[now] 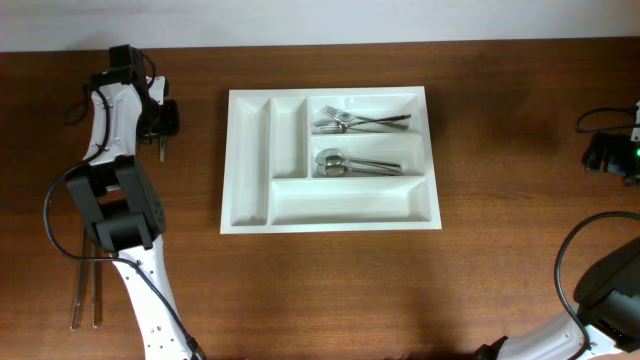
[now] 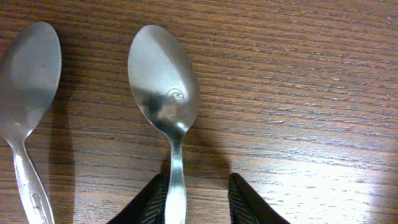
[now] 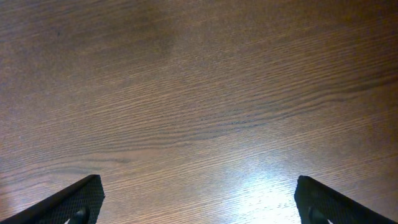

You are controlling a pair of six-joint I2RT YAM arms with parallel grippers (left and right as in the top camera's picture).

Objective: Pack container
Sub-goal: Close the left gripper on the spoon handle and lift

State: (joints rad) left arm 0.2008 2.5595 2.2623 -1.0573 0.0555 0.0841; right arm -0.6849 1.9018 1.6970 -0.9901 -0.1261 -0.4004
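Note:
The container (image 1: pixel 250 150), a white cutlery tray, lies at the middle of the table. Forks (image 1: pixel 360 121) fill its top right slot and spoons (image 1: pixel 350 163) the slot below. In the left wrist view a steel spoon (image 2: pixel 165 93) lies bowl-up on the wood, its handle running between my left gripper's (image 2: pixel 199 186) fingers. The left finger (image 2: pixel 155 199) touches the handle; a gap stays on the right side. A second spoon (image 2: pixel 28 81) lies further left. My right gripper (image 3: pixel 199 199) hangs wide open over bare wood.
Two long thin utensils (image 1: pixel 86 285) lie near the table's left front edge, beside the left arm (image 1: pixel 115 200). The right arm's wrist (image 1: pixel 610 152) sits at the far right edge, well away from the tray.

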